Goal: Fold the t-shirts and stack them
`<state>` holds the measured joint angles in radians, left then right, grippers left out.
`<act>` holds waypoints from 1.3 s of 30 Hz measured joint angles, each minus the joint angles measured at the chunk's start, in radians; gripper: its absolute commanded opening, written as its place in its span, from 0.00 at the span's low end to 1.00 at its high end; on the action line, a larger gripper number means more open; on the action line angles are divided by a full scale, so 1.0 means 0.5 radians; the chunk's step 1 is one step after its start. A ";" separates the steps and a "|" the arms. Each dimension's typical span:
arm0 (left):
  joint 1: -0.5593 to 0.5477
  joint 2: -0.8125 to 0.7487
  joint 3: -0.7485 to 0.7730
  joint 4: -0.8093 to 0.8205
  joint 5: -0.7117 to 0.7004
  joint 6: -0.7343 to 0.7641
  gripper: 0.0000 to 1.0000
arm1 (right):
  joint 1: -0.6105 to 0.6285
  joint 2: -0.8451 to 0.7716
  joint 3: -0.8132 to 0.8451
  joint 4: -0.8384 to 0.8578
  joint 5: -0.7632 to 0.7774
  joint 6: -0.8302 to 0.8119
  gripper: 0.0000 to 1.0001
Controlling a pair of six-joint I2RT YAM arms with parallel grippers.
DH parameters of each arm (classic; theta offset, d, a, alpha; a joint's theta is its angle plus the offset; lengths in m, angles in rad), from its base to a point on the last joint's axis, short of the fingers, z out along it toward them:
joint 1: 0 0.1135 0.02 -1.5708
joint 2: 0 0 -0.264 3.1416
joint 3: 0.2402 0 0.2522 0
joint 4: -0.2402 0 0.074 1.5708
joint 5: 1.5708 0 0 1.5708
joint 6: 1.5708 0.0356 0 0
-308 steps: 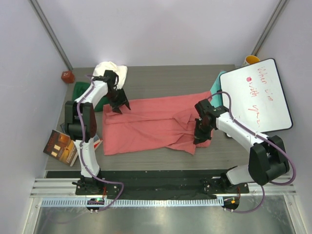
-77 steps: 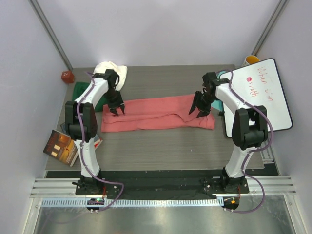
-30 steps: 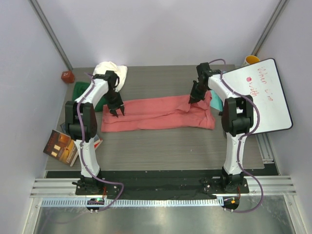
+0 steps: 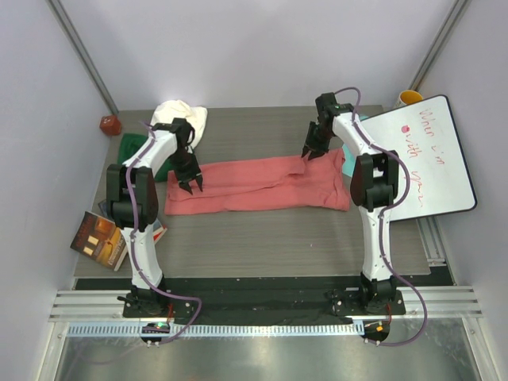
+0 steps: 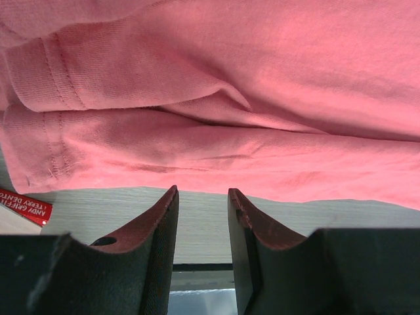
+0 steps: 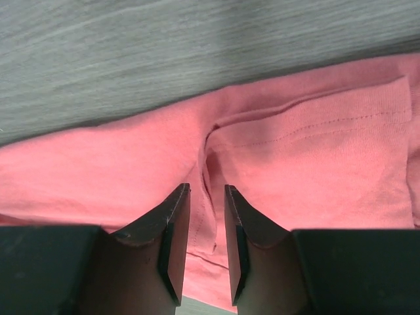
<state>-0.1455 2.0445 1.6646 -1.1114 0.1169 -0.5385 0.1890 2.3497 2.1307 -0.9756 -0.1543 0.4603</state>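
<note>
The salmon-pink t-shirt (image 4: 262, 184) lies folded into a long band across the middle of the table. It fills the left wrist view (image 5: 249, 85) and the right wrist view (image 6: 308, 164). My left gripper (image 4: 189, 184) hovers at its left end, jaws open and empty (image 5: 202, 191), fingertips over the shirt's near edge. My right gripper (image 4: 309, 153) is at the shirt's far right edge, jaws narrowly open (image 6: 207, 188) above a sleeve fold. The dark green t-shirt (image 4: 133, 148) and the cream-white t-shirt (image 4: 181, 113) lie bunched at the far left.
A whiteboard (image 4: 432, 155) leans at the right edge over a teal object (image 4: 354, 132). A yellow cup (image 4: 409, 97) is behind the whiteboard. A red object (image 4: 109, 125) sits far left. Books (image 4: 100, 236) lie on the table's left front corner.
The pink shirt went from spread out to a narrow lengthwise band. My right gripper moved from its front right to its far right edge. The left gripper barely moved.
</note>
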 measured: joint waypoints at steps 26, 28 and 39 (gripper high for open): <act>-0.006 0.000 -0.085 0.040 0.036 -0.005 0.36 | 0.102 -0.247 -0.467 0.182 -0.041 -0.063 0.34; -0.006 0.000 -0.088 0.040 0.036 -0.005 0.36 | 0.105 -0.206 -0.422 0.184 -0.050 -0.063 0.34; -0.006 -0.043 -0.105 0.063 -0.001 0.004 0.57 | 0.104 -0.113 -0.359 0.184 -0.056 -0.072 0.36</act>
<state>-0.1486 2.0232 1.6123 -1.0801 0.1165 -0.5365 0.2409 2.2932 1.9514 -0.8837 -0.1825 0.4244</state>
